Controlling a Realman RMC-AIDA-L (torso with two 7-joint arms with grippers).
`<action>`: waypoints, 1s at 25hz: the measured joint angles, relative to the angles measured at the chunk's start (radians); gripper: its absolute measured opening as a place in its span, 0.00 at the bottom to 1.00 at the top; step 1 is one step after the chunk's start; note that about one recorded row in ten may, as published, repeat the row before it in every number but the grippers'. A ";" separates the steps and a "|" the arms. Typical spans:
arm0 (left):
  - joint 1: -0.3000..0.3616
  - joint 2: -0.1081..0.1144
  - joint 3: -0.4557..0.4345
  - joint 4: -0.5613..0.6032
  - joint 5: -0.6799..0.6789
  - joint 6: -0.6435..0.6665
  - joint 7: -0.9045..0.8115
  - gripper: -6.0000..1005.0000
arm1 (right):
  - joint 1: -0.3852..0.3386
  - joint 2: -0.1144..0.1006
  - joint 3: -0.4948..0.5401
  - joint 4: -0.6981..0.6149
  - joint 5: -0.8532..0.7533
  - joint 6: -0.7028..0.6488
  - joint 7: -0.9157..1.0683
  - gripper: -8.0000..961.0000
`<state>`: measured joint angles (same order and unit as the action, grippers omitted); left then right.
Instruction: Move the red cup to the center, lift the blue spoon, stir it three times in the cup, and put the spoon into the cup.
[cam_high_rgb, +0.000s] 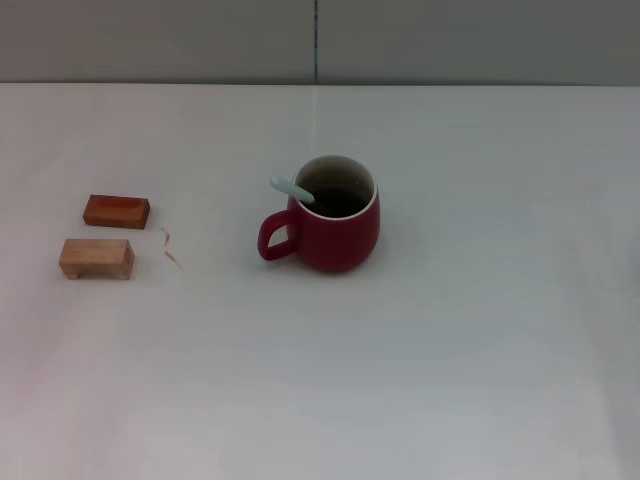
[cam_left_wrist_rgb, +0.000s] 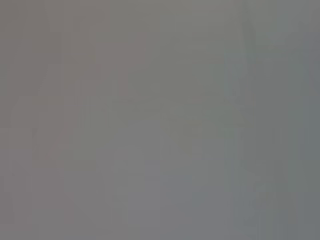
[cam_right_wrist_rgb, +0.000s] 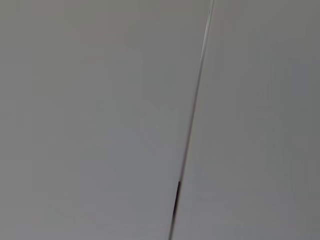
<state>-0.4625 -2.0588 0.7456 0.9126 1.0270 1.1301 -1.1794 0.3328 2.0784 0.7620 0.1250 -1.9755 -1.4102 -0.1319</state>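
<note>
Red cup (cam_high_rgb: 335, 225) mid-surface (cam_high_rgb: 450, 350), handle left. Blue spoon (cam_high_rgb: 291, 188) stands in it, leaning left. Both grippers out of view, jaws' state unknown.

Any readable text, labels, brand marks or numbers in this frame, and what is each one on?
None.
The red cup, the blue spoon standing in it, the reddish block and the pale wooden block all show plain surfaces.
The thin reddish squiggle on the table is a mark, not lettering.
Both wrist views show only blank grey.
</note>
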 joint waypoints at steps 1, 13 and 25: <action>-0.003 0.004 -0.060 -0.070 -0.046 0.000 0.040 0.28 | 0.000 0.000 0.002 -0.006 0.000 -0.001 0.000 0.73; -0.011 0.005 -0.208 -0.364 -0.095 0.020 0.408 0.28 | 0.009 0.000 0.028 -0.025 0.000 0.006 0.000 0.73; -0.029 -0.001 -0.212 -0.583 -0.214 0.024 0.758 0.28 | 0.023 0.000 0.037 -0.062 0.000 0.007 0.000 0.73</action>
<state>-0.4911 -2.0593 0.5340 0.3300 0.8125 1.1543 -0.4213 0.3557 2.0786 0.7987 0.0633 -1.9755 -1.4034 -0.1319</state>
